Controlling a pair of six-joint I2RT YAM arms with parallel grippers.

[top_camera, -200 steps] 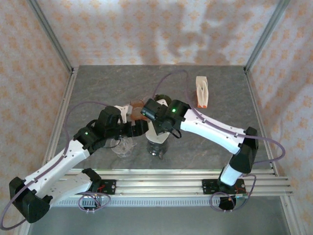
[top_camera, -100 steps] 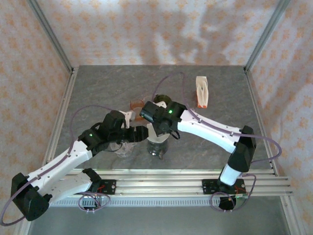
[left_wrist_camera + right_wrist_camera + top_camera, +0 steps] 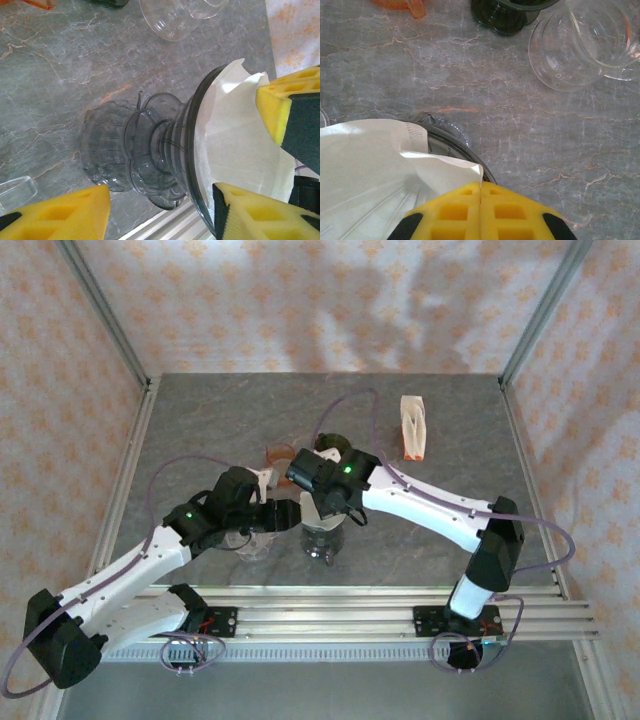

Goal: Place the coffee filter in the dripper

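Note:
The smoked glass dripper (image 3: 322, 540) stands on the table in front of the arms. The white coffee filter (image 3: 365, 165) lies inside its dark rim (image 3: 455, 142), with one corner sticking up. My right gripper (image 3: 480, 186) is shut on that corner, right above the dripper (image 3: 150, 150). My left gripper (image 3: 155, 212) reaches in from the left, open. Its yellow fingers (image 3: 55, 215) straddle the dripper, one out past the foot and the other at the rim beside the filter (image 3: 235, 135). In the top view the left gripper (image 3: 292, 512) is beside the right gripper (image 3: 322, 508).
A clear glass dripper (image 3: 580, 45), a dark green one (image 3: 507, 12) and an orange one (image 3: 400, 4) stand just behind. Another clear glass piece (image 3: 250, 540) sits under the left arm. A pack of filters (image 3: 412, 427) stands at the back right.
My left gripper has come down a little toward the dripper, and its jaws have narrowed. The right gripper has stayed in place and still holds the filter.

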